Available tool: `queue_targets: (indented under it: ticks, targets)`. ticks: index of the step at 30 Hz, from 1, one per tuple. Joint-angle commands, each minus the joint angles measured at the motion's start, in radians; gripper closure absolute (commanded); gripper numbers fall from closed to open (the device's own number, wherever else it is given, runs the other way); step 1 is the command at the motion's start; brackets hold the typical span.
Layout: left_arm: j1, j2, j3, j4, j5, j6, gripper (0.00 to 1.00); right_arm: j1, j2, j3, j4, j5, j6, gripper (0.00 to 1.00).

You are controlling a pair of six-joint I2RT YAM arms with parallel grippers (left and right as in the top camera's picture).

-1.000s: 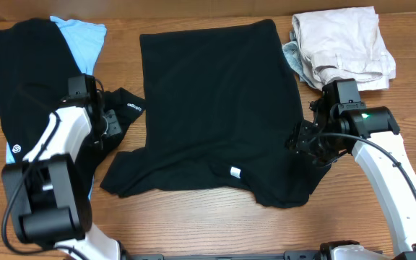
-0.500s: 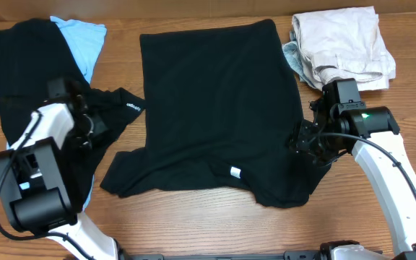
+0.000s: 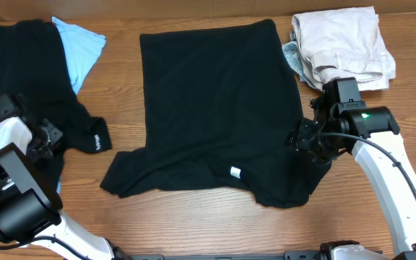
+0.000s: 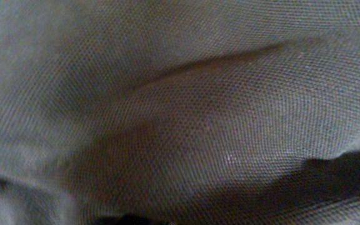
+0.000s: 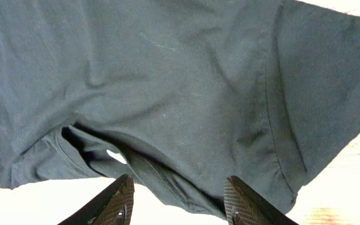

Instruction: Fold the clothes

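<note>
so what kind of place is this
Likely a robotics lab bench set up for laundry folding, not a home: a left arm and right arm flank a wooden table, a black T-shirt lies spread mid-table, and a beige pile sits at a corner.

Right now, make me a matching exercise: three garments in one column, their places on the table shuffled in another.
Garments:
1. spread black T-shirt
2. light-blue garment
3. beige pile

Places:
A. far right corner
B. far left, beside another black garment
C. middle of the table

Pairs: 1-C, 2-B, 3-A.
</note>
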Motion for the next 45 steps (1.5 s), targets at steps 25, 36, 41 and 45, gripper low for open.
queue_targets:
  ticks: [25,36,41,45]
  targets:
    - [-0.019,0.137,0.565,-0.395,0.041,0.306,0.00,0.000,-0.023,-0.001,0.022,0.009,-0.002,0.44]
    - [-0.267,0.141,0.745,-0.344,0.502,0.321,0.00,0.000,-0.023,-0.001,0.055,-0.006,0.009,0.43]
    - [-0.422,0.142,0.781,-0.225,0.348,0.213,0.00,0.000,-0.023,-0.001,0.076,-0.039,0.009,0.43]
    - [-0.565,0.143,0.839,-0.167,0.061,0.215,0.00,0.000,-0.023,-0.001,0.074,-0.039,0.009,0.43]
